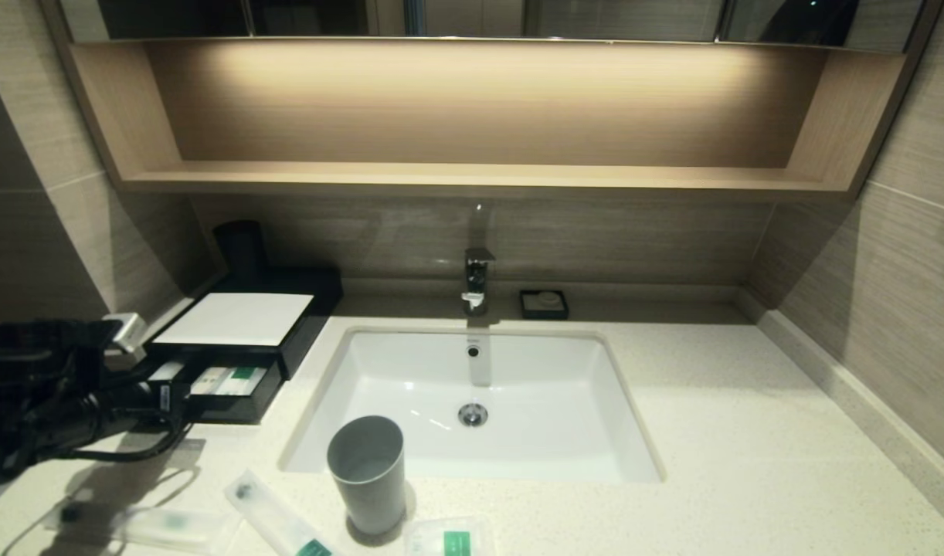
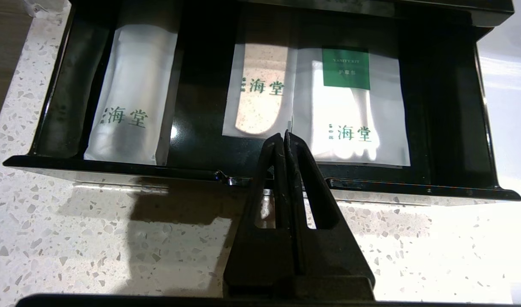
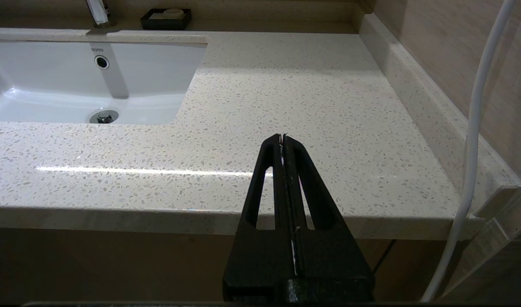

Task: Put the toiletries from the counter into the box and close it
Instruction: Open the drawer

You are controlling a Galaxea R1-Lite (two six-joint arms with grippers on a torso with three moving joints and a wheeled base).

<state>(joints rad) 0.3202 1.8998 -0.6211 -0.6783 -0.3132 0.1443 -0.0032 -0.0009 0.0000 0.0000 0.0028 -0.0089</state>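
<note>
On the left of the counter (image 1: pixel 735 432), against the far wall, the low black box (image 1: pixel 240 318) with its white top panel sits with its front drawer (image 1: pixel 236 390) pulled out toward the near edge. The wrist view shows three translucent packets already lying flat in the drawer: one narrow packet (image 2: pixel 130 96) to one side, a second packet (image 2: pixel 260 91) in the middle, and a squarish one with a green label (image 2: pixel 350 106) just beside it, the two edges overlapping or touching (which of the two cannot be told).

The left gripper (image 2: pixel 285 135) is at the drawer's front lip, its two black fingers pressed together with nothing between them; the fingertips (image 2: pixel 292 140) overlap the near edge of the drawer and the lower edge of the labelled packet in that view, though contact cannot be told. In the head view the left arm reaches in from the far left toward the drawer front.

Three toiletries lie on the near edge of the counter: a long packet (image 1: pixel 151 523) at the left, a second long packet (image 1: pixel 275 521) angled beside it, and a small squarish packet (image 1: pixel 449 538) to the right of a grey cup (image 1: pixel 366 471) standing in front of the sink (image 1: pixel 472 401).

The right gripper (image 3: pixel 282 137), also pressed together and empty, is off the near edge of the counter on the right side, well apart from everything. A small black soap dish (image 1: pixel 544 303) sits by the tap (image 1: pixel 477 279).
</note>
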